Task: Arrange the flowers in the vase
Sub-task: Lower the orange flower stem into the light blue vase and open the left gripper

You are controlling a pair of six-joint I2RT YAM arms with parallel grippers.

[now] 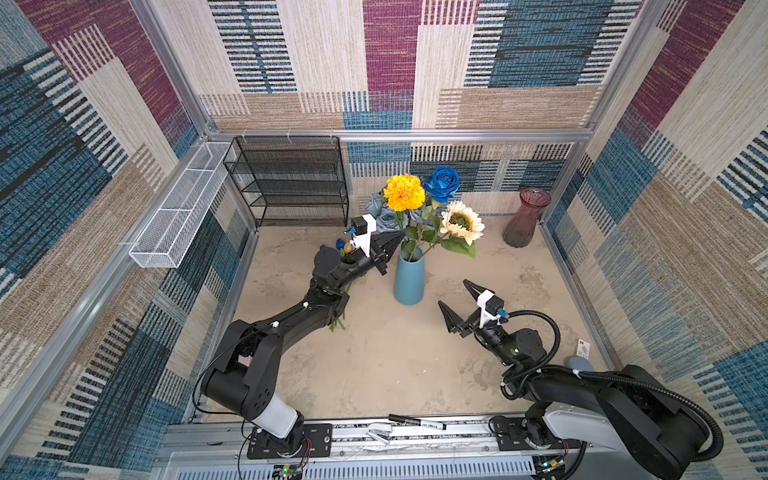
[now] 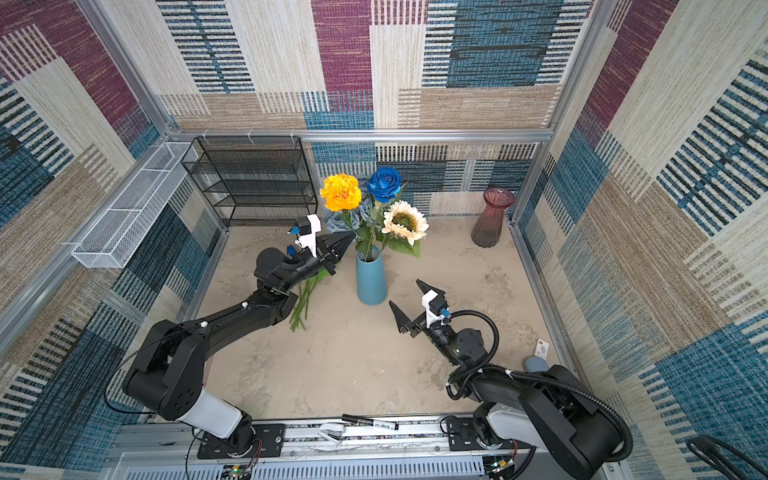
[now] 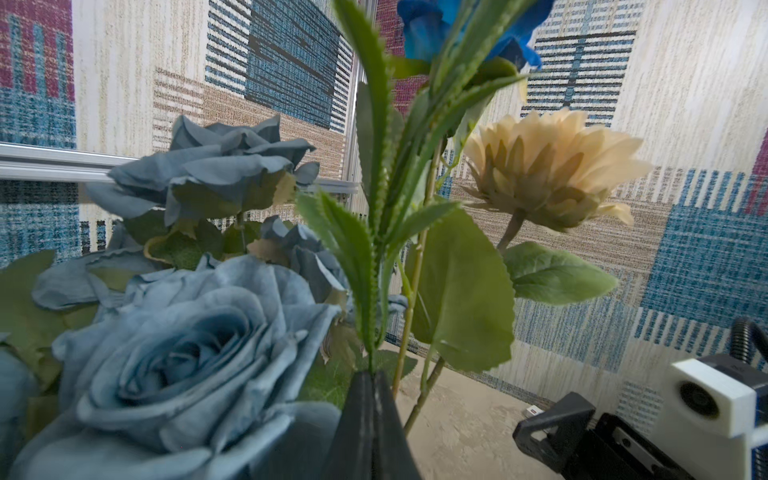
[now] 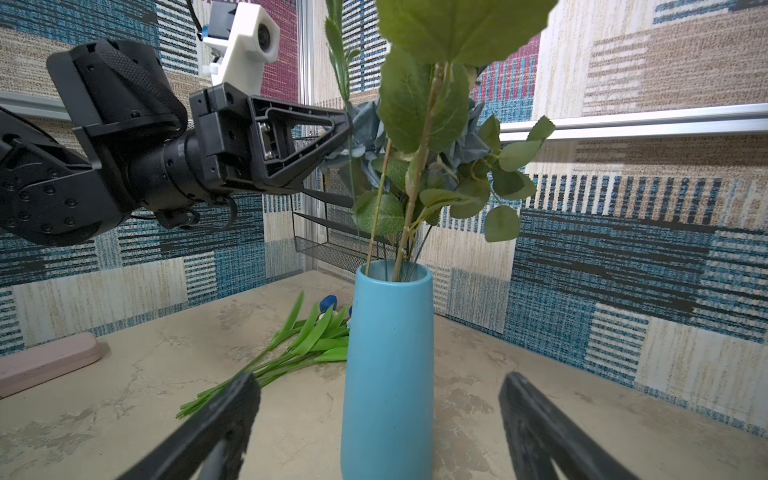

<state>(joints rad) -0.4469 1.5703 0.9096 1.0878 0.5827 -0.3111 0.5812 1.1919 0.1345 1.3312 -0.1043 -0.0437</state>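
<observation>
The tulips (image 2: pixel 305 299) lie on the worktop (image 2: pixel 374 365) mostly hidden under the left arm (image 2: pixel 232 320). In the left wrist view the bright blue rose (image 3: pixel 419 33) is cut by the edge, and the left hand (image 3: pixel 368 380) is blurred

Black arms (image 1: pixel 286 320), white camera mounts (image 1: pixel 366 232), triangular-fingered right gripper (image 1: pixel 452 292)

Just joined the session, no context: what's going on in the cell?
Left gripper is shut at a thin leafy stem just above the blue vase, apparently pinching it. Marigold, blue rose, sunflower and dusty-blue roses already stand in the vase. Tulips lie on the table beside it. Right gripper hangs open and empty nearby.
</observation>
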